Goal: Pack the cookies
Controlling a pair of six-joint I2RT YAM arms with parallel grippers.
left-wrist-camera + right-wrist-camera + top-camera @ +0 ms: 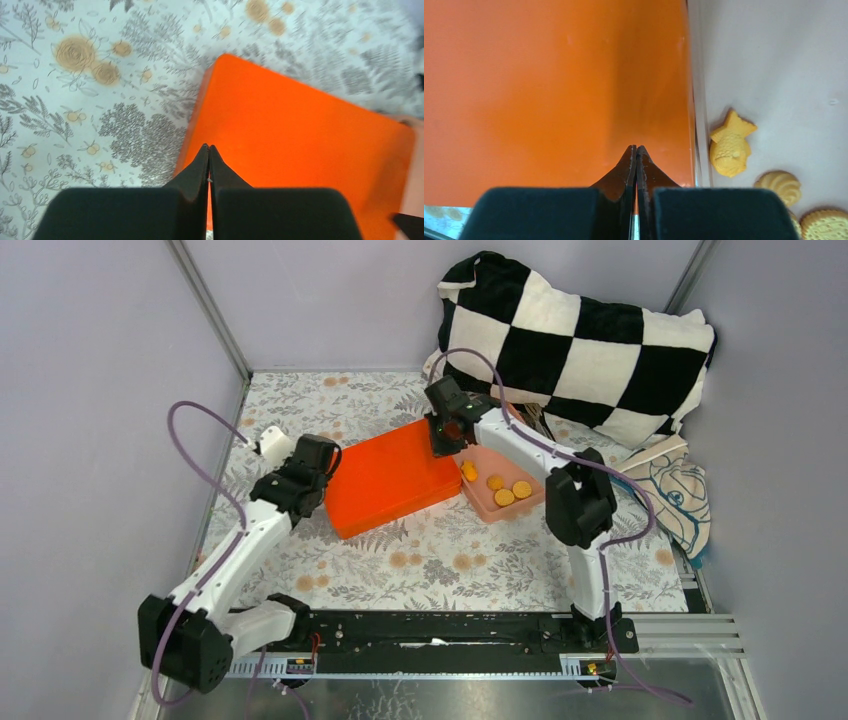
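Observation:
An orange lid (385, 478) lies flat on the floral cloth, its right edge beside a pale pink box (528, 508). The box holds several golden cookies (504, 497). In the right wrist view I see a fish-shaped cookie (729, 145), a shell-shaped one (779, 186) and a round one (826, 225) on the box floor (774, 60). My right gripper (447, 435) (636, 147) is shut and empty over the lid's right edge (554, 90). My left gripper (318, 465) (208, 146) is shut and empty over the lid's left edge (300, 135).
A black-and-white checkered pillow (575, 345) leans in the back right corner. A printed cloth bag (680, 495) lies right of the box. A small white object (272, 443) sits beside the left wrist. Grey walls close in the left, back and right.

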